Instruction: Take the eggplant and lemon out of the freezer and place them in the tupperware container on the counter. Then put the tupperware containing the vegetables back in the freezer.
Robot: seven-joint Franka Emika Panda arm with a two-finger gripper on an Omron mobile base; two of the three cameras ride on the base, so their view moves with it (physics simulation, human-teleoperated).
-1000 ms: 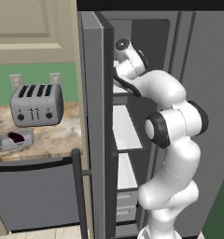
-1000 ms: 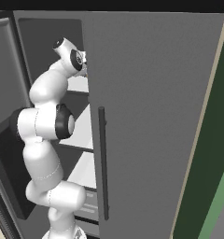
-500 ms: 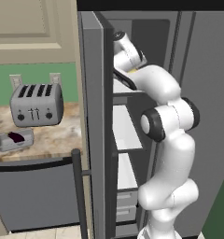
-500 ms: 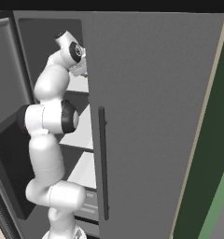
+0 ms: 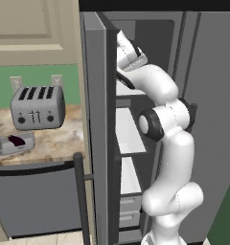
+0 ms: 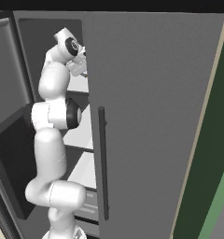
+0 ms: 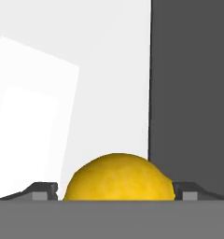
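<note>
Yellow lemon (image 7: 118,178) between spread fingers (image 7: 43,190)

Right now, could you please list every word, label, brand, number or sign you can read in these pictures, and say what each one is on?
None: no readable text anywhere.
toaster: small dark marks on its front, no letters or numbers.
freezer door, tupperware container, lemon: plain, unlabelled.

Arm pushed further up and deeper into freezer (image 5: 131,119); wrist now behind door edge
</note>
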